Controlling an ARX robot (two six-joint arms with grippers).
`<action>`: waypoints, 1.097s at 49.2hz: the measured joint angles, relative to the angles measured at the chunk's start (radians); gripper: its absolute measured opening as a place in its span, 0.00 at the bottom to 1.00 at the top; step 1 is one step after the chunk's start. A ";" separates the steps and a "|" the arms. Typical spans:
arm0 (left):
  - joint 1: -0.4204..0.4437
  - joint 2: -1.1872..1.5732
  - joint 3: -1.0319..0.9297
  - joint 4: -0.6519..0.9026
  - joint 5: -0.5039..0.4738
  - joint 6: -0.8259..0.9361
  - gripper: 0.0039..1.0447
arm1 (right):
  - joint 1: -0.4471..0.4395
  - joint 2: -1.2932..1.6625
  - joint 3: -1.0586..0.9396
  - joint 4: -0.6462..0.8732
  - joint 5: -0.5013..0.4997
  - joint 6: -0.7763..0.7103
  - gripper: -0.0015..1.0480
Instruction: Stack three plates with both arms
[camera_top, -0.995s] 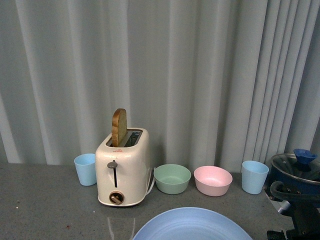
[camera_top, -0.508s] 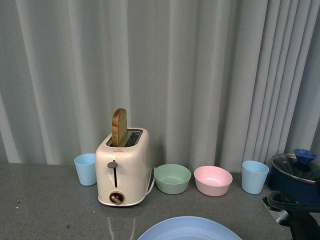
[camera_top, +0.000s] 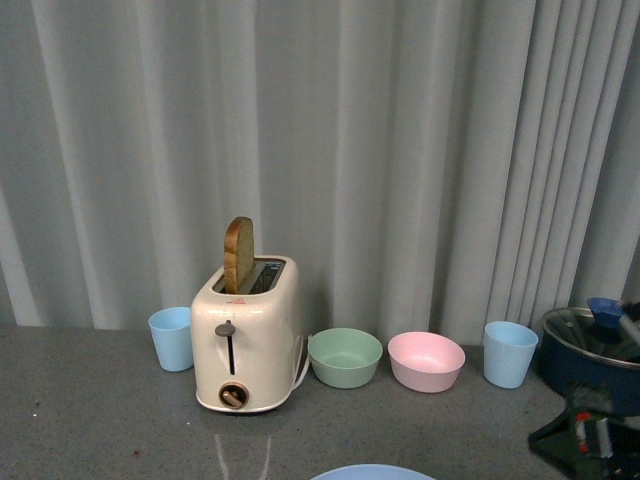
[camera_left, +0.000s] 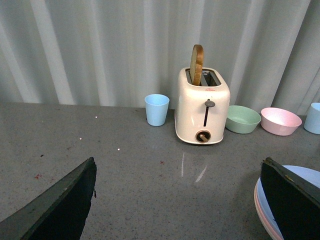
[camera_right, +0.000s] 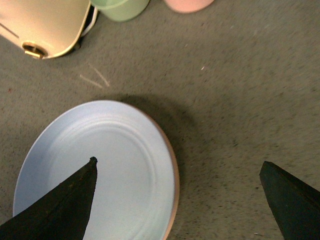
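Blue plate (camera_right: 95, 170) sits on pink plate (camera_right: 173, 165); both pincers gape empty; the third should land centred.

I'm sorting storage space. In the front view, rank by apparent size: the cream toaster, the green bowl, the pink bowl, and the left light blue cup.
1. Cream toaster: clearly largest.
2. Green bowl and pink bowl: look alike, no ranking.
3. Left light blue cup: smallest.
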 joint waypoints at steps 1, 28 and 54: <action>0.000 0.000 0.000 0.000 0.000 0.000 0.94 | -0.005 -0.024 -0.005 -0.003 0.010 -0.005 0.92; 0.000 0.000 0.000 0.000 0.000 0.000 0.94 | 0.117 -0.699 -0.161 -0.040 0.315 -0.145 0.89; 0.000 0.000 0.000 0.000 0.000 0.000 0.94 | -0.008 -1.063 -0.529 0.148 0.278 -0.185 0.03</action>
